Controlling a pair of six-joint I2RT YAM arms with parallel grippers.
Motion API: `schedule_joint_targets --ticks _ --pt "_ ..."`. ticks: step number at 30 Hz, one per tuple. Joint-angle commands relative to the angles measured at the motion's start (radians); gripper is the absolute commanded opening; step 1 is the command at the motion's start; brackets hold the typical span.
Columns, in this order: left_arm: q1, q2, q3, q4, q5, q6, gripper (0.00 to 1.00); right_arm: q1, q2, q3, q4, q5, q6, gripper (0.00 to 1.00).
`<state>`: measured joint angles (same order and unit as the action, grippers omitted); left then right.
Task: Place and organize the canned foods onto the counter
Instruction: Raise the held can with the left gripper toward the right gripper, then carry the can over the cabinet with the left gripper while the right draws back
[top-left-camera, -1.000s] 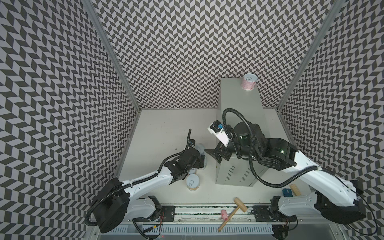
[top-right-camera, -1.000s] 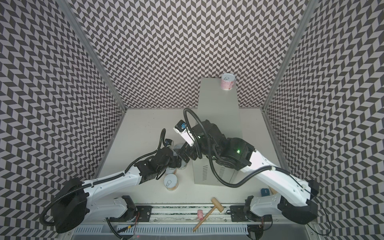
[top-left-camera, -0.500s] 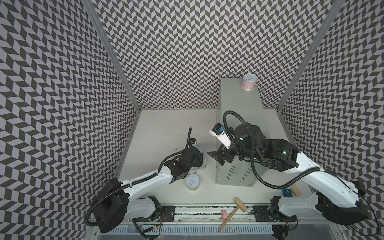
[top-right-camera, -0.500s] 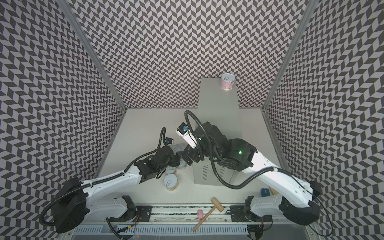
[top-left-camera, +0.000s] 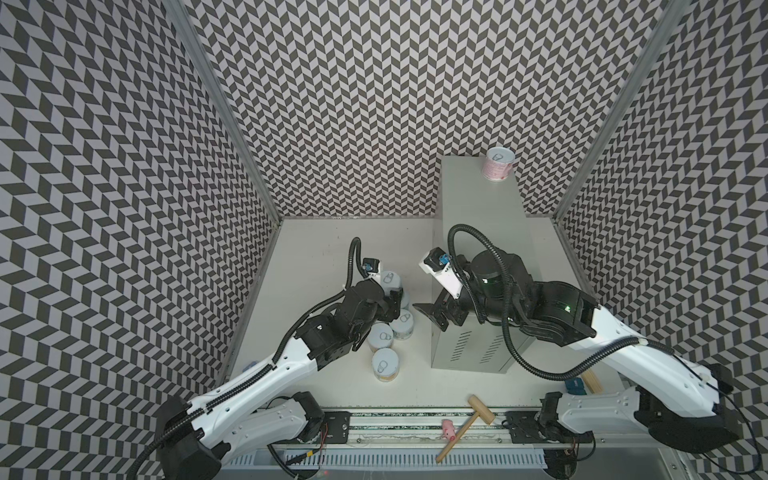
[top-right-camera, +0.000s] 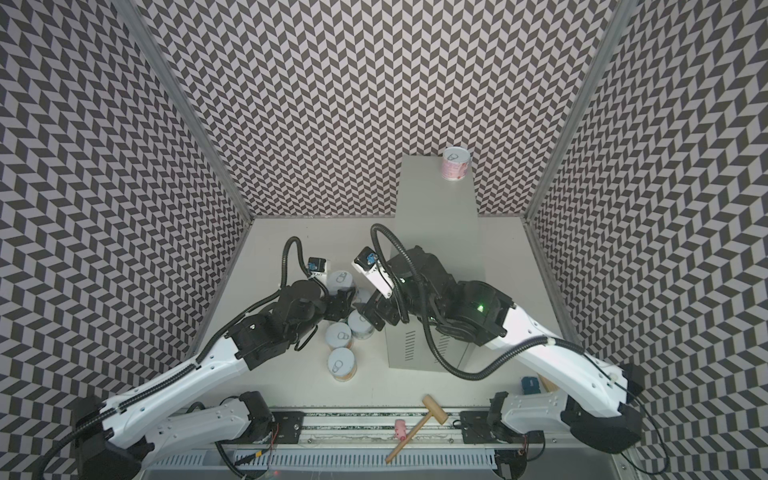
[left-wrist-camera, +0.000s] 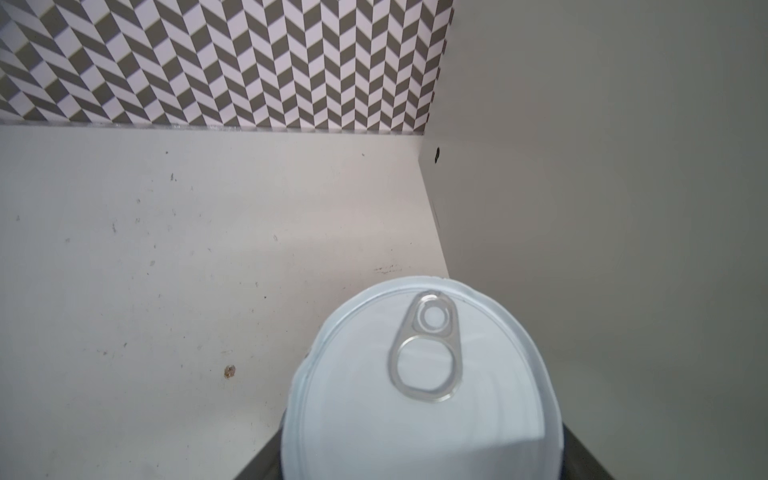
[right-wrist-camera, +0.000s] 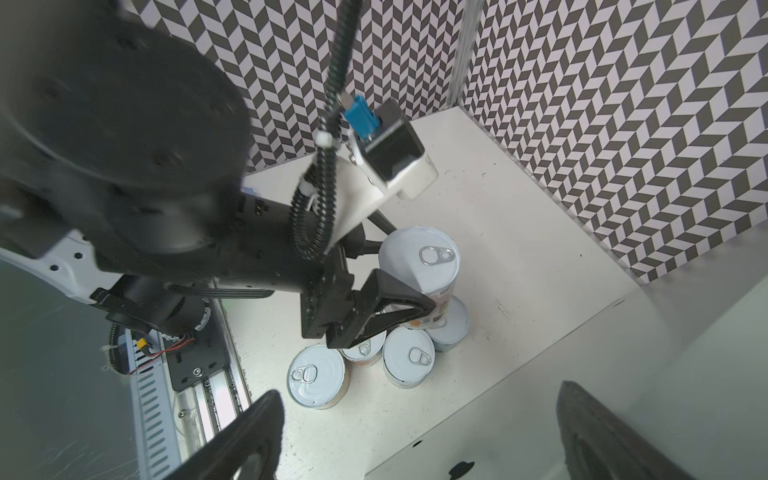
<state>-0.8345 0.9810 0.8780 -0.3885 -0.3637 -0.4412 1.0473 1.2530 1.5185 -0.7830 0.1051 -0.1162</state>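
Clearly the left gripper (right-wrist-camera: 409, 270) has its jaws clamped on the sides of 1 can (left-wrist-camera: 419, 395), which holds the pull-tab lid level. This can sits higher than its neighbours, but I cannot tell whether it rests on another can or hangs clear.

4 more cans (top-left-camera: 380, 336) stand upright in a tight cluster on the white tabletop (top-left-camera: 332, 249), just beside the counter's left wall near its front corner, within reach of both arms.

1 pink can (top-left-camera: 496, 164) is already on the counter (top-left-camera: 469, 216), at the far right corner of its top. That probably leaves the rest of the top free for a tidy row.

The right gripper (top-left-camera: 431, 316) hangs wide open and empty beside the counter's near left corner, above the cluster. It seems placed to receive this can or take the next.
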Motion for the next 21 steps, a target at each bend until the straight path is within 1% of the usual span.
schedule_joint_targets --ticks 1,2,6,9,13,18,21 --pt "0.006 -0.076 0.098 -0.006 0.030 0.044 0.72 0.006 -0.022 -0.016 0.067 -0.024 -0.011 0.99" --pt "0.006 -0.096 0.114 -0.004 0.049 0.087 0.71 0.005 -0.024 -0.017 0.072 -0.036 -0.011 0.99" --pt "0.005 -0.136 0.179 -0.013 0.124 0.163 0.71 0.005 -0.040 -0.030 0.102 -0.054 -0.002 0.99" --pt "0.006 -0.135 0.231 -0.015 0.187 0.207 0.71 0.006 -0.061 -0.033 0.121 -0.033 0.018 0.99" --pt "0.004 -0.091 0.321 -0.020 0.272 0.252 0.71 0.005 -0.128 -0.047 0.169 0.057 0.070 0.99" --pt "0.000 -0.015 0.435 -0.019 0.342 0.302 0.70 0.004 -0.241 -0.111 0.222 0.156 0.142 0.99" --pt "-0.010 0.053 0.517 -0.038 0.366 0.332 0.70 0.005 -0.289 -0.141 0.214 0.278 0.214 0.99"
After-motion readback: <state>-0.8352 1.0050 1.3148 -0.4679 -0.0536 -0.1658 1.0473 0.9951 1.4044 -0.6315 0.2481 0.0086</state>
